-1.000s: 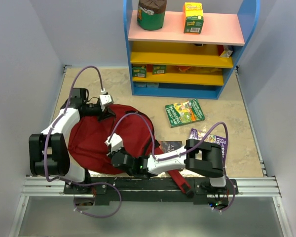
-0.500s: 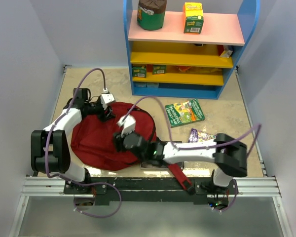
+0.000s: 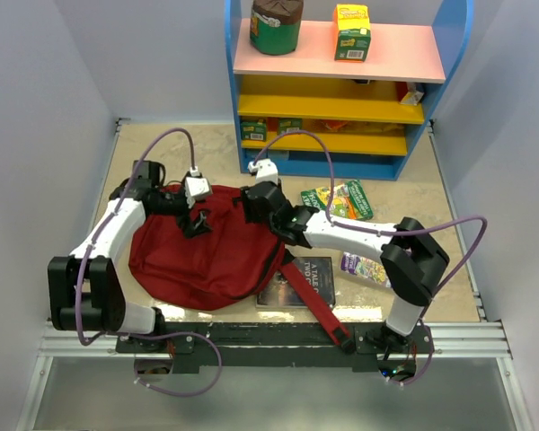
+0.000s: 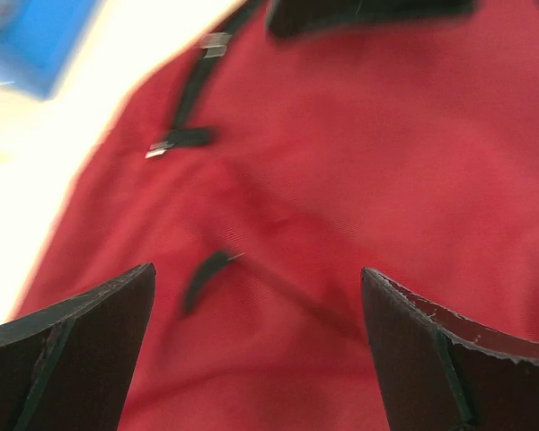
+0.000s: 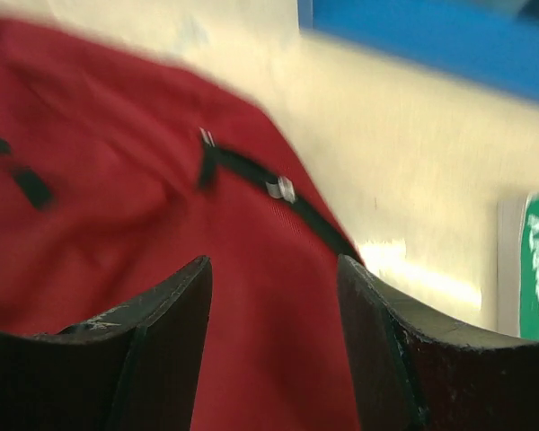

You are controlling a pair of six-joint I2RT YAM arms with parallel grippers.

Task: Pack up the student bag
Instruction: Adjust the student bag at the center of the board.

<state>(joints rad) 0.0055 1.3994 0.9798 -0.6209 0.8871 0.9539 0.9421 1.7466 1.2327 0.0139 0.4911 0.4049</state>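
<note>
Dark red soft fabric student bag [image 3: 198, 260], lying flat and slumped on the pale table [image 3: 153, 157], left of centre, long red strap [image 3: 316, 303] trailing toward the near edge, dark zipper pulls on top, apparently zipped shut

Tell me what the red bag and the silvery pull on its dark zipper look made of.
The student bag: soft woven fabric, matte dark red, probably nylon or polyester; it sags and creases, and a fine weave shows in the left wrist view. The silvery pull on its dark zipper: likely metal, since it glints, though blur leaves plastic possible.
</note>
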